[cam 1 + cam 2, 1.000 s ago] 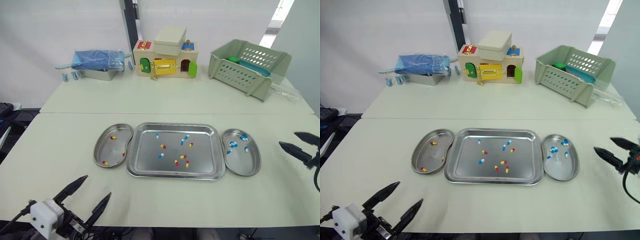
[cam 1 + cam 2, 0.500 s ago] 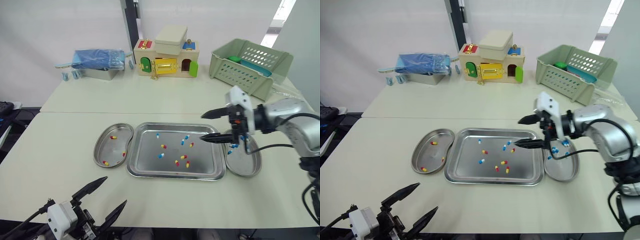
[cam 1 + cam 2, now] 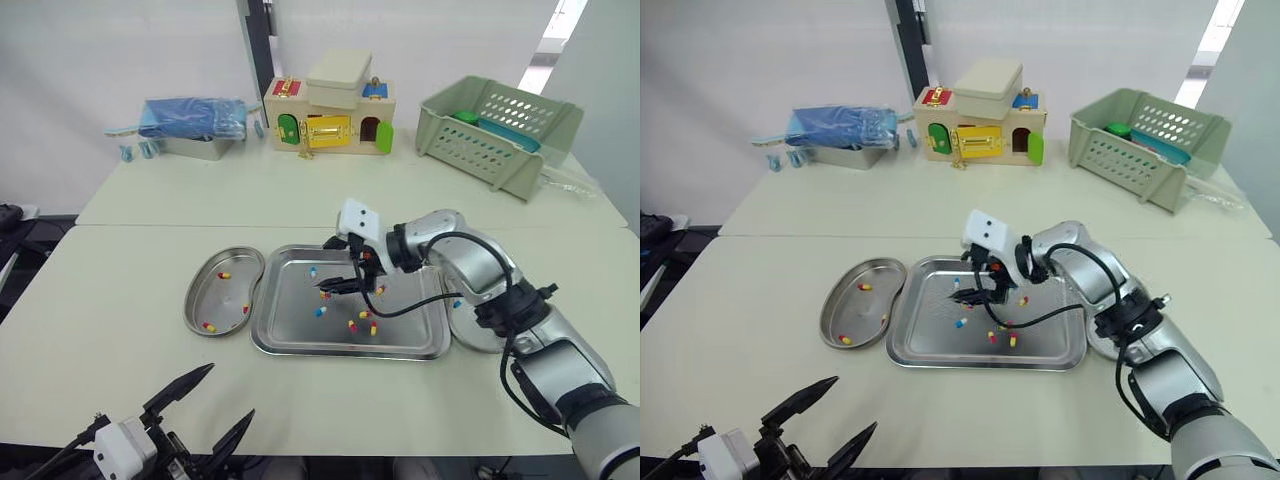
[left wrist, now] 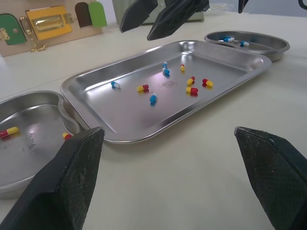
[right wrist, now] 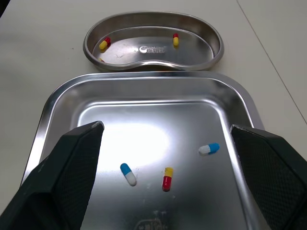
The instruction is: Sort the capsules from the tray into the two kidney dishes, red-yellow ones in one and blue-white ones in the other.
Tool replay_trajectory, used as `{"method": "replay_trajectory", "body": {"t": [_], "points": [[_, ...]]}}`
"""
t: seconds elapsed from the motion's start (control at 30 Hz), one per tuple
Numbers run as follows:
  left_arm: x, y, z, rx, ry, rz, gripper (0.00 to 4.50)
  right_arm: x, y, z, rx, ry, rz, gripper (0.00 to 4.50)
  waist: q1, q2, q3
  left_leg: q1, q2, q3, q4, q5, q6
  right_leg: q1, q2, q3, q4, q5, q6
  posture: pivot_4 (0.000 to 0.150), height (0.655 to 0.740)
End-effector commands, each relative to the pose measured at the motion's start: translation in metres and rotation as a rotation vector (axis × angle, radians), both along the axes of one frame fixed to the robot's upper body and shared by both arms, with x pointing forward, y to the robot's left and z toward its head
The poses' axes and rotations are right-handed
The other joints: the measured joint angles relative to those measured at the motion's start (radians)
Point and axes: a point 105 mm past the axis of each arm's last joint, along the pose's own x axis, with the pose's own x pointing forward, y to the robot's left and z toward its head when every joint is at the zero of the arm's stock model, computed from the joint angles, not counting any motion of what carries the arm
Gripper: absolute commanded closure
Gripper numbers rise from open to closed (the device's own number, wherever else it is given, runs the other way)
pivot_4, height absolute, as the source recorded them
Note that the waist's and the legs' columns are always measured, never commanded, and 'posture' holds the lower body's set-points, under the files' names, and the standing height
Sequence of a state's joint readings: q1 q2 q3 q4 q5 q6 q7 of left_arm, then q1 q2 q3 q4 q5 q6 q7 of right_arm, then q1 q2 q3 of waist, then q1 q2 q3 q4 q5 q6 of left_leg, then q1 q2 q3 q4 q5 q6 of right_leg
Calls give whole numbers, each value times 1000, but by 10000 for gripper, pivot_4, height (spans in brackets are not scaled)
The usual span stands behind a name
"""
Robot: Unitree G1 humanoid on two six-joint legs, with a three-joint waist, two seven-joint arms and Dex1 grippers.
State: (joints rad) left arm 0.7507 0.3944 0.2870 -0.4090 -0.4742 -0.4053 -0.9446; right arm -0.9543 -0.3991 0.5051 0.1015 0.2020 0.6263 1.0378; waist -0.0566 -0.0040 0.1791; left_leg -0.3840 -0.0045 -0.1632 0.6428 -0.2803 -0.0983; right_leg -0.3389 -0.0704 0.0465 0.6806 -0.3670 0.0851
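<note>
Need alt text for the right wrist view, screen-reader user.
The right end effector hangs open over a steel tray, with two blue-white capsules and one red-yellow capsule in view. Beyond it, a kidney dish holds red-yellow capsules.

The right arm (image 3: 470,262) crosses over the tray's (image 3: 340,351) right side. The table (image 3: 330,400) in front of it lies open.

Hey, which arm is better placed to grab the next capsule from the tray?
Right. The right gripper hangs open over the tray, with capsules just below it. The left gripper, also open, sits at the near edge of the table, off the tray.
</note>
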Motion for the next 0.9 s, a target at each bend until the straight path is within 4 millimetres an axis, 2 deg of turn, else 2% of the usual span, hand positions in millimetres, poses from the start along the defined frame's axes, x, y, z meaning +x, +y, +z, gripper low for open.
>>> {"method": "replay_trajectory", "body": {"t": [0.03, 0.2, 0.33, 0.6, 0.73, 0.83, 0.9], "points": [[-3, -4, 6, 4, -32, 2, 0, -7, 12, -5, -25, -42, 70, 317, -1, 0, 0, 0, 0, 0, 0, 0, 0, 0, 0, 0, 0, 0, 0, 1500, 7400], [-4, -5, 5, 3, -31, 9, 0, 13, 24, -11, -43, -67, 0, 317, -3, 0, 0, 1, 0, 0, 0, 0, 0, 0, 0, 0, 2, 0, 0, 1500, 7400], [-5, -5, 6, 1, -32, 13, 0, 27, 30, -17, -47, -63, -66, 9049, -4, 0, 0, 1, 0, 0, 0, 0, 0, -1, 0, 0, 2, 0, 0, 1500, 7400], [-7, -6, 6, -2, -27, 20, 0, 49, 30, -25, 7, 0, -256, 9049, -4, 0, 0, 1, 0, 0, -1, 0, 0, -2, 0, 1, 2, 0, 0, 1500, 7400], [-7, -7, 6, -3, -28, 22, 0, 49, 32, -30, 11, 23, -269, 9049, -9, 0, 0, 1, 0, 0, -1, 0, 0, -3, 0, 1, 2, 0, 0, 1500, 7400], [-7, -7, 6, -1, -26, 22, 0, 47, 34, -34, 8, 39, -274, 14974, -13, 0, 0, 1, 0, 1, -1, 0, 0, -3, 0, 1, 2, 0, 0, 1500, 7400], [-7, -7, 6, 0, -25, 22, 0, 48, 35, -35, 6, 39, -280, 21089, -15, 0, 0, 1, 0, 0, -1, 0, 0, -3, 0, 1, 2, 0, 0, 1500, 7400]]}}
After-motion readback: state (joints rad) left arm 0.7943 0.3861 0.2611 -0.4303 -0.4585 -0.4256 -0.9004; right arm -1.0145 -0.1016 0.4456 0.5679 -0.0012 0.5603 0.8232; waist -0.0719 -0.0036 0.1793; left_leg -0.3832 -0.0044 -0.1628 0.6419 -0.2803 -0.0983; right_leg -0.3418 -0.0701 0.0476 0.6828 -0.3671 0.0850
